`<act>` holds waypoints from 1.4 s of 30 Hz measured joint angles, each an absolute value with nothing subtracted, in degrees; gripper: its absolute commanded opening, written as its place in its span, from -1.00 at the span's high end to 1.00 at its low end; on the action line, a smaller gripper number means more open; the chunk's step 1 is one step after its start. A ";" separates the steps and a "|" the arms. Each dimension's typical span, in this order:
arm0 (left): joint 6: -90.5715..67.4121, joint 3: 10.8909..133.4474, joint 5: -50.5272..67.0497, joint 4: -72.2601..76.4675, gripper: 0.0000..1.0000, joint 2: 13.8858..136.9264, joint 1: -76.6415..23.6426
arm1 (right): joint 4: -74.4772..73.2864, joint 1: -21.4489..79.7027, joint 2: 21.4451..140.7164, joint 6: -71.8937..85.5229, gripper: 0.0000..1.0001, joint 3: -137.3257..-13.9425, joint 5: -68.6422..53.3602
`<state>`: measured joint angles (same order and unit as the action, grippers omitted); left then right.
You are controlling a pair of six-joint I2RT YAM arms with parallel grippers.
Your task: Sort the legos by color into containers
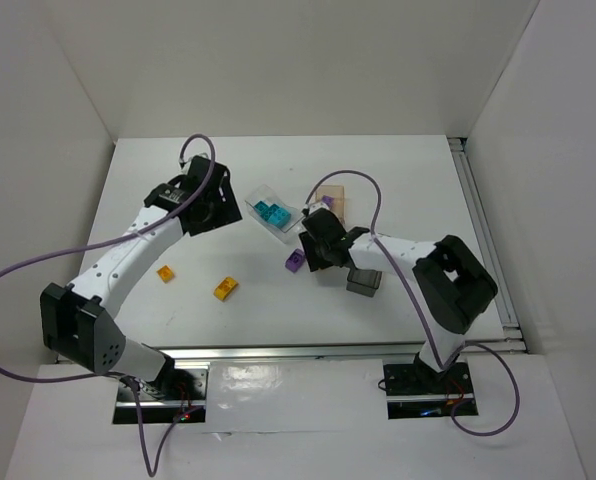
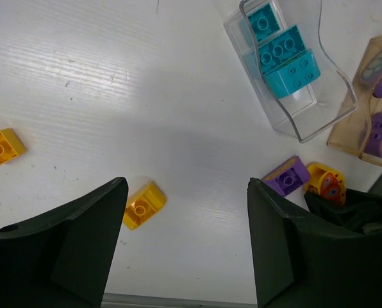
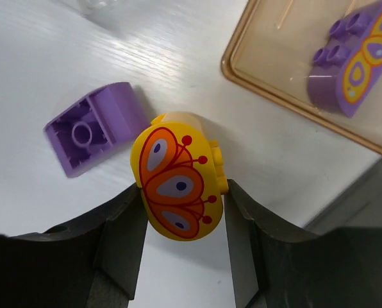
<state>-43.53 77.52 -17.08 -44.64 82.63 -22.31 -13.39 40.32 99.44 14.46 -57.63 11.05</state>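
Spanning the frame, a white table (image 1: 398, 180) is enclosed by white walls (image 1: 278, 60). A yellow brick (image 3: 178, 186), rounded with orange butterfly print, is pinched at centre by the right gripper (image 3: 181, 215), beside a purple brick (image 3: 91, 128). The left gripper (image 2: 186, 192) is held wide, empty. Teal bricks (image 2: 284, 54) are seen in the clear bin (image 2: 329, 102), upper right.

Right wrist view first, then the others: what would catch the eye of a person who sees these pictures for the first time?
The yellow printed brick, pinched in the right claw, stands out first, with a loose purple brick lying just beside it. Next comes the clear bin, which holds the bright teal bricks. The left claw hangs open near a loose yellow brick.
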 measured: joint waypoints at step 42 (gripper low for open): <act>-45.15 56.23 -15.97 -36.42 -0.27 94.72 -31.18 | -26.79 27.33 67.94 25.50 -0.82 -48.34 21.39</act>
